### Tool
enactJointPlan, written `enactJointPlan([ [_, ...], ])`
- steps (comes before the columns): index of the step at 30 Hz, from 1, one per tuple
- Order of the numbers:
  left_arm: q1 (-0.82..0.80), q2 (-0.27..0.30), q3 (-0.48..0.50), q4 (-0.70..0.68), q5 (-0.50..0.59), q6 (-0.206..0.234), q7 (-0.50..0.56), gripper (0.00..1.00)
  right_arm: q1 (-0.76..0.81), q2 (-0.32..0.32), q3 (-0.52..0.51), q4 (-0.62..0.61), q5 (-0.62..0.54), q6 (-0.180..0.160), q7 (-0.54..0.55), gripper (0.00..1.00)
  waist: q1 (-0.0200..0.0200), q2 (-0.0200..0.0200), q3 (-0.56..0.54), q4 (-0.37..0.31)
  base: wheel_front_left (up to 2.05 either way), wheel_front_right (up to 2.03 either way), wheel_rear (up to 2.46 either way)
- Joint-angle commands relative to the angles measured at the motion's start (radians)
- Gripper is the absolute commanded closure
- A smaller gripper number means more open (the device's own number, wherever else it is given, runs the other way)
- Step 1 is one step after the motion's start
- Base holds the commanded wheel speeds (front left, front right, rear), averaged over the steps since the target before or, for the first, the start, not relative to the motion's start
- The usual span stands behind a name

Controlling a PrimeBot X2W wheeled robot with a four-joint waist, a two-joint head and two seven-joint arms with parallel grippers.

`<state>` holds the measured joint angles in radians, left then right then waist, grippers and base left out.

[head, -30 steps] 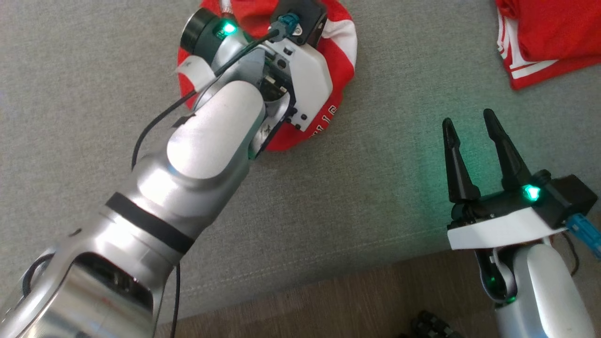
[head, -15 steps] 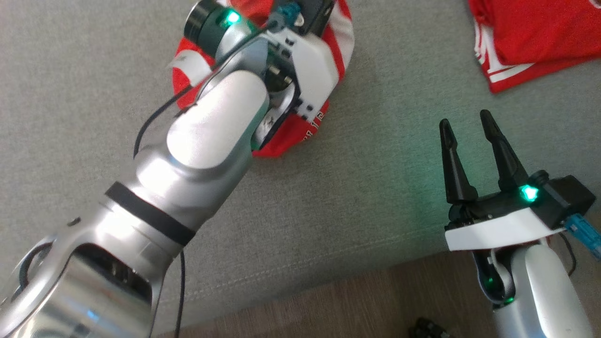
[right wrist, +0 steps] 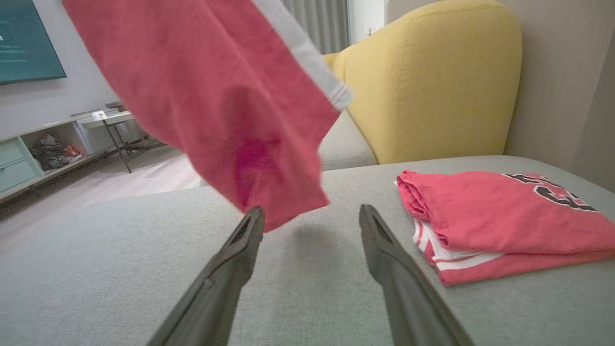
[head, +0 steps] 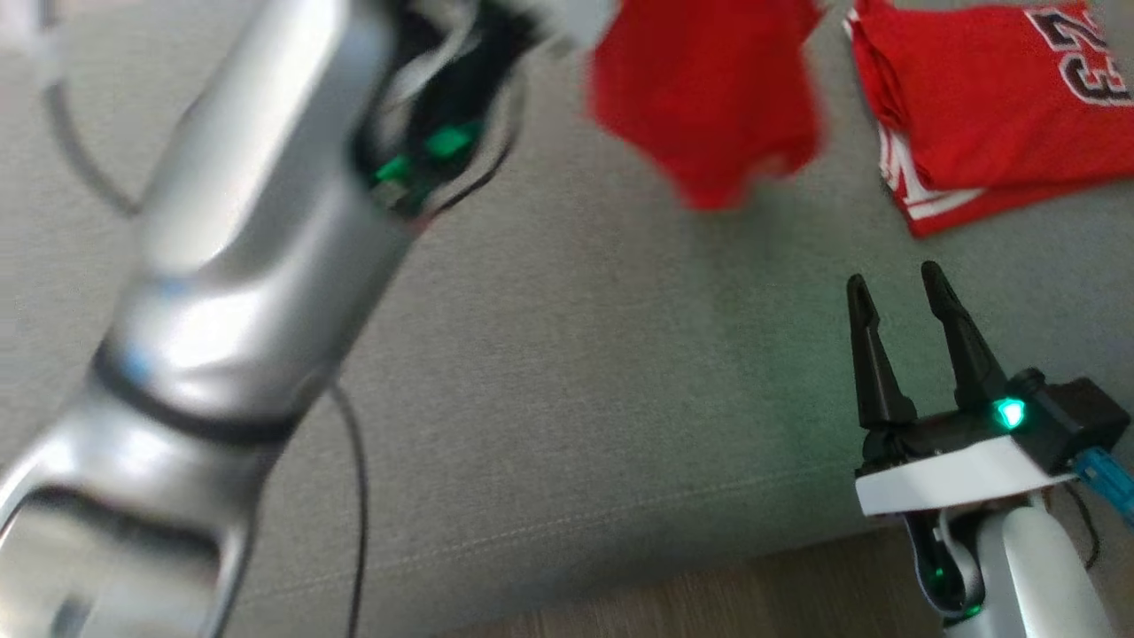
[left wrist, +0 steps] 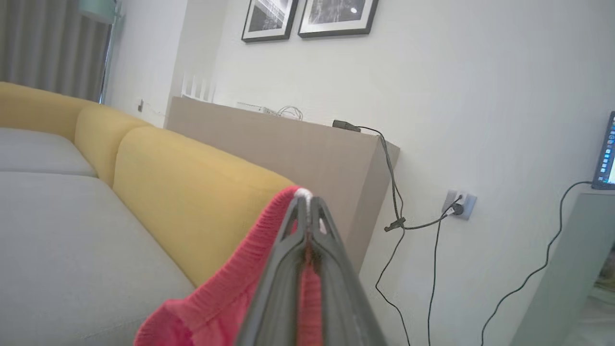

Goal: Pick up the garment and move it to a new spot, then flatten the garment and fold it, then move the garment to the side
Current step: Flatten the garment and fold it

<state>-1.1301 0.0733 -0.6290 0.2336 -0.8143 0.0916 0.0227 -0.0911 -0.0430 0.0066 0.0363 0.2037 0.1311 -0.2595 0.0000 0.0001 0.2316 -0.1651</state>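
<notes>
The left claw [left wrist: 306, 204] has closed on the garment [head: 704, 106] and lifted it clear above the grey cushion [head: 576, 399].

Head camera looks steeply down on the grey sofa seat [head: 567, 399]. Left wrist camera, up high, faces along the yellow backrest [left wrist: 192, 192] to the far wall [left wrist: 480, 96]. Right wrist camera sits low over the seat, sharing with the head view the hanging red garment [head: 709, 97] and the folded jersey [head: 992, 106].
</notes>
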Motion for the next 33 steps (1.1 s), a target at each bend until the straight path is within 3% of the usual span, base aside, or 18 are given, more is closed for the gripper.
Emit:
enactJointPlan([
  [1,0.049,0.068,0.048,-0.060,-0.024,0.014,0.019,1.00,-0.013,-0.007,0.022,-0.034,0.003,0.000,-0.002,0.00,0.0000,-0.0001,-0.026,0.032,0.00,0.00,0.00],
  [6,0.408,0.254,0.102,-0.266,-0.031,0.103,-0.016,1.00,0.003,-0.007,0.012,-0.040,0.007,0.000,-0.002,0.00,0.0000,-0.0001,-0.016,0.065,0.00,0.00,0.00],
  [11,0.781,0.328,0.133,-0.296,-0.064,0.131,-0.143,1.00,0.017,-0.007,-0.009,-0.038,0.003,0.000,-0.002,0.00,0.0000,-0.0001,0.004,0.121,0.00,0.00,0.00],
  [15,0.905,0.315,0.139,-0.218,-0.079,0.114,-0.224,1.00,-0.002,-0.007,-0.010,-0.014,-0.007,0.000,-0.002,0.00,0.0000,-0.0001,0.010,0.175,0.00,0.00,0.00],
  [20,0.922,0.265,0.143,-0.134,-0.072,0.082,-0.264,1.00,-0.079,-0.007,0.037,0.107,-0.072,0.000,-0.002,0.00,0.0000,-0.0001,0.016,0.238,0.00,0.00,0.00],
  [26,0.906,0.220,0.154,-0.049,-0.033,0.045,-0.280,1.00,-0.275,-0.007,0.092,0.426,-0.102,0.000,-0.001,0.00,0.0000,-0.0001,0.028,0.282,0.00,0.00,0.00],
  [33,0.876,0.187,0.152,0.015,0.009,0.011,-0.283,1.00,-0.467,-0.007,0.109,0.678,-0.152,0.000,0.006,0.00,0.0000,-0.0001,0.053,0.308,0.00,0.00,0.00],
])
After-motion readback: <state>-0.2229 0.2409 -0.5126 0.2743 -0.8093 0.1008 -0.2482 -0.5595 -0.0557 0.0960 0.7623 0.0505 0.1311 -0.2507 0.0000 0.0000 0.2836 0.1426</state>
